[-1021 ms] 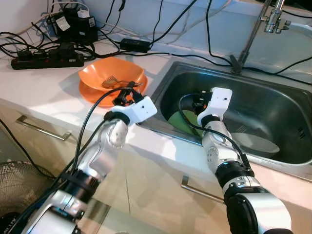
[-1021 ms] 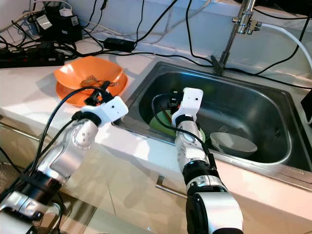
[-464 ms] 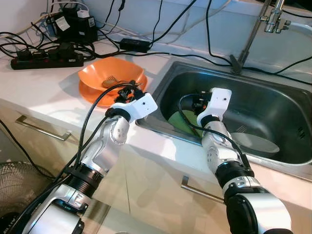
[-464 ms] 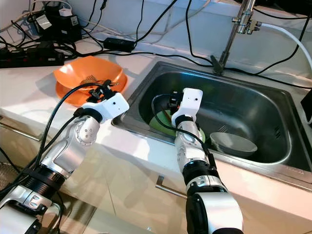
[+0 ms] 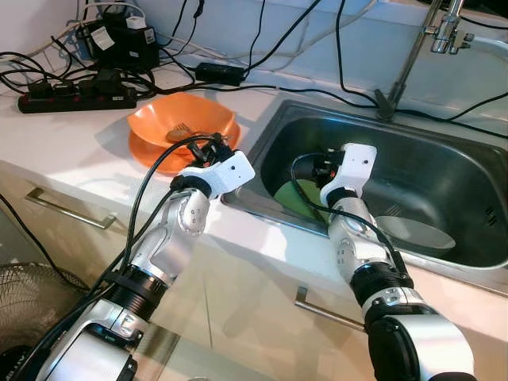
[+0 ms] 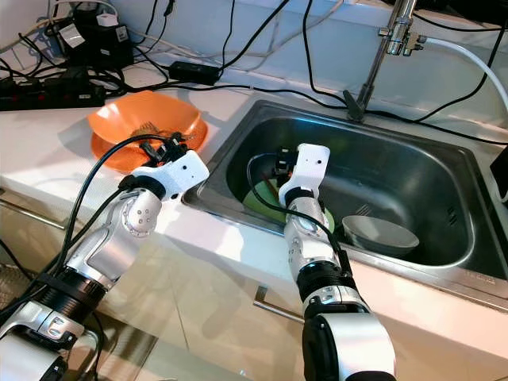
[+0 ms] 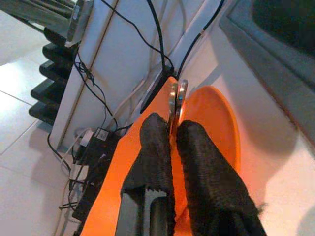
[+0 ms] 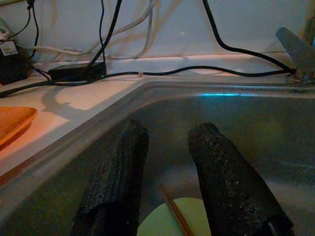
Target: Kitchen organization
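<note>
Left arm has barely moved vs a sec ago, still at the orange bowl; right arm basically unchanged.

Left gripper is pinched shut on a thin metal piece, prob. cutlery, held over/at the bowl's near rim. Bowl sits on a matching orange plate on the counter, beside the sink. A fork lies inside the bowl already.

Right gripper hangs low in the sink w/ fingers apart, holding nothing. Just below it: green plate w/ a chopstick lying on it. Grey bowl sits further right on the sink floor.

Progress, as I read it: early-to-mid. One utensil in the bowl, a second about to go in. Left to do: release that piece, then clear the sink — chopstick, green plate, grey bowl all untouched. Cables & power strip crowd the back of the counter, so not much spare room there.
</note>
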{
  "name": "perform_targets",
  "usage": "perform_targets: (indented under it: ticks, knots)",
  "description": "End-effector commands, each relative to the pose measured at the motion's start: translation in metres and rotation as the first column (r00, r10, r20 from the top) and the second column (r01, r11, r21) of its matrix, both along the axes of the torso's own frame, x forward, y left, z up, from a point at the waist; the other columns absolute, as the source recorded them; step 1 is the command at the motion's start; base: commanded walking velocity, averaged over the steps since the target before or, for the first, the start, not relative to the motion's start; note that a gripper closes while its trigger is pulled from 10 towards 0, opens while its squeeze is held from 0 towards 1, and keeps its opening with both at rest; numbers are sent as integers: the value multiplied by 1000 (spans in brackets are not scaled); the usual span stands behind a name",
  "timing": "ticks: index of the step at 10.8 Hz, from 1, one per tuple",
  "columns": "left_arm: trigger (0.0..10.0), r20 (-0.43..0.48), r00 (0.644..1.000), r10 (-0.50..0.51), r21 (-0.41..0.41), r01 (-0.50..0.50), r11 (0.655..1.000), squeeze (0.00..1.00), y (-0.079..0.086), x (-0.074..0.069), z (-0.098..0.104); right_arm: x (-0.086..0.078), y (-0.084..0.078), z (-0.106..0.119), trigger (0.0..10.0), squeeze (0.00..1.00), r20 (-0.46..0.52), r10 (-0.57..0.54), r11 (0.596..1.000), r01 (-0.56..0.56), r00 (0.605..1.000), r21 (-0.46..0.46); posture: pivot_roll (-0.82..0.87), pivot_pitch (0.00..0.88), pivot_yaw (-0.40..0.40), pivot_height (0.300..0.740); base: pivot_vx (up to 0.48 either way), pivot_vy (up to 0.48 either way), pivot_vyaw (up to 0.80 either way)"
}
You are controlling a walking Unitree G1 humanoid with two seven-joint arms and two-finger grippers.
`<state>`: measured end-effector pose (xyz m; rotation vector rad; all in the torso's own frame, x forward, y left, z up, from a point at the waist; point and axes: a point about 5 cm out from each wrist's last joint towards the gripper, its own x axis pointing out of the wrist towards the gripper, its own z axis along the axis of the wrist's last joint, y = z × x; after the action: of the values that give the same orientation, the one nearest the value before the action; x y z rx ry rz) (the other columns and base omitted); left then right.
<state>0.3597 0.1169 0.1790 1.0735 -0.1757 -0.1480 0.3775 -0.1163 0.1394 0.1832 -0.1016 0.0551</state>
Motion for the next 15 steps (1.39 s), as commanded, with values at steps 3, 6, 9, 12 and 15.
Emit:
perform_targets:
  ticks: [3, 6, 9, 12, 15]
  knots:
    - [0, 59, 998, 2, 14, -3, 1000, 0, -2, 1, 14, -1, -2, -2, 10000, 0, -10, -8, 1000, 8, 1000, 6, 258, 5, -64, 740, 0, 0, 0]
    - [0, 139, 990, 13, 37, -19, 999, 0, -1, 2, 34, 0, -1, -2, 10000, 0, -13, -6, 1000, 6, 1000, 7, 262, 0, -64, 740, 0, 0, 0]
    - [0, 232, 972, 29, 48, -42, 998, 0, -1, -1, 60, 0, -2, -2, 10000, 0, -14, -12, 1000, 12, 1000, 7, 264, 5, -65, 740, 0, 0, 0]
    - [10000, 346, 928, -138, -3, 148, 989, 0, -25, -16, 84, -1, -2, -3, 10000, 0, -16, -11, 1000, 11, 1000, 3, 263, 7, -67, 740, 0, 0, 0]
    - [10000, 412, 851, -324, -415, 492, 765, 0, -55, -47, 111, 0, -7, 4, 10000, 1000, 36, -28, 999, 29, 999, -27, 259, 12, -67, 740, 0, 0, 0]
